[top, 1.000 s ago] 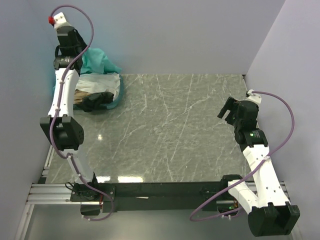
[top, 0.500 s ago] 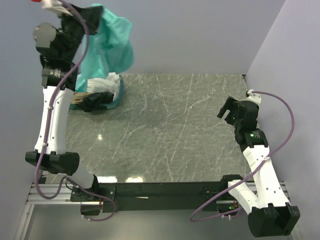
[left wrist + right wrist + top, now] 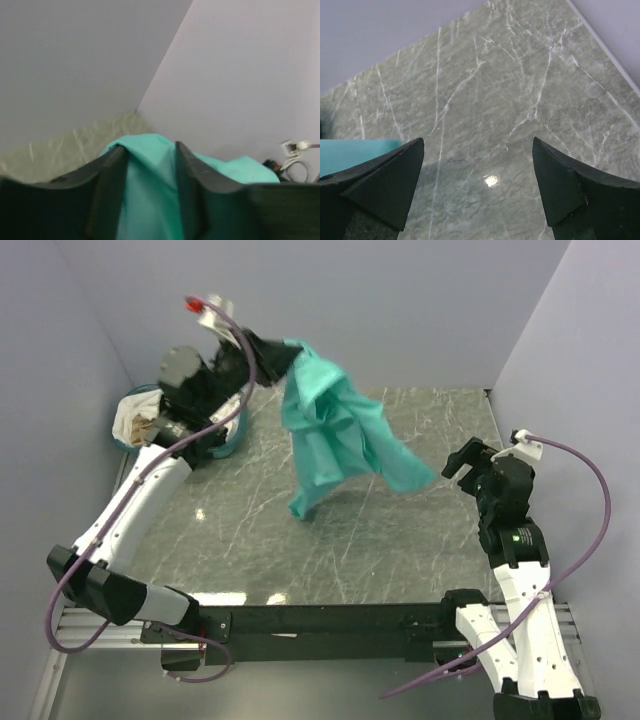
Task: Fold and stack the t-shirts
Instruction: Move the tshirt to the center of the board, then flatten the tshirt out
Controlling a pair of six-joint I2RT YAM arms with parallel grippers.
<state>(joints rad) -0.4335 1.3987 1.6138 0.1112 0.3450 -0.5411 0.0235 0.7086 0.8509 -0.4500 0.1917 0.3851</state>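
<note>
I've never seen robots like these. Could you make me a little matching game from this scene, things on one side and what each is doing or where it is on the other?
Things:
1. teal t-shirt
2. left gripper
3. right gripper
4. basket

States:
A. open, holding nothing
B. in the far left corner, cloth inside
C. hanging by one end
D. partly open, cloth between its fingers

Pairs: 1-C, 2-D, 3-A, 4-B

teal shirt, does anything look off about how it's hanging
Nothing damaged, but the teal shirt hangs crumpled, bunched between the fingers of the left gripper, its tail flaring sideways toward the open right gripper rather than spread flat.
</note>
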